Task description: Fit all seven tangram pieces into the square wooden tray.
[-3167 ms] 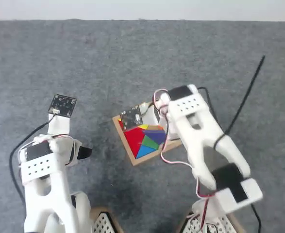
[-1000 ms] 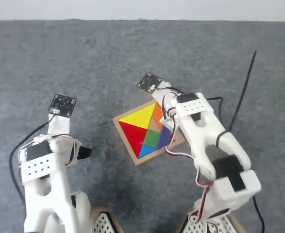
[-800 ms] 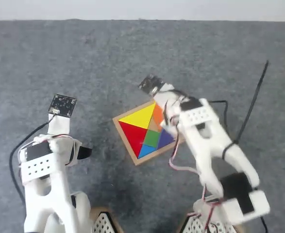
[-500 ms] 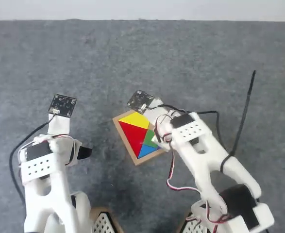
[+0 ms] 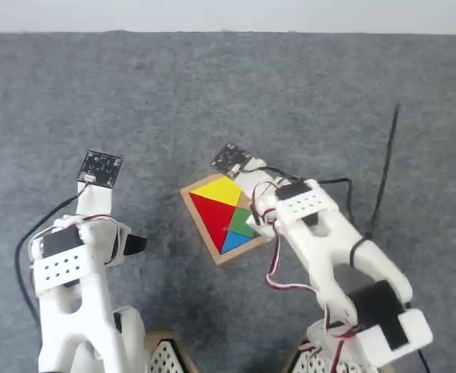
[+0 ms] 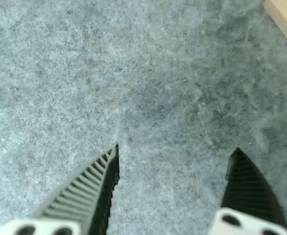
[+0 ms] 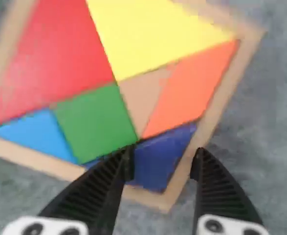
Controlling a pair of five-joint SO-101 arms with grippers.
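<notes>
Wooden and square, the tray [image 5: 198, 228] [image 7: 218, 98] sits turned like a diamond near the middle of the grey felt mat [image 5: 173, 93]. In the high view, taking the tray as a clock face, the yellow triangle [image 5: 218, 189] [image 7: 148, 34] lies at 11 o'clock, the red triangle [image 5: 210, 214] [image 7: 50, 68] at 9, the light blue triangle [image 5: 231, 242] [image 7: 31, 134] at 6 and the green square [image 5: 239, 224] [image 7: 94, 122] just off centre. The right wrist view adds an orange piece [image 7: 182, 88] touching the yellow one, and a dark blue piece [image 7: 158, 161] against the rim. Between green and orange is a wood-coloured triangle [image 7: 141, 100]; piece or bare tray floor, it cannot be told.

The right gripper [image 7: 163, 156] hangs over the dark blue piece with its jaws spread to either side of it; contact cannot be judged. The right arm [image 5: 313, 225] covers the tray's 3 o'clock corner.

The left arm [image 5: 64, 264] stands at 8 o'clock from the tray, well apart. The left gripper [image 6: 175, 156] is spread wide over bare felt, holding nothing, with a tray corner [image 6: 282, 19] near it.

A black cable [image 5: 383, 171] trails at 2 o'clock
</notes>
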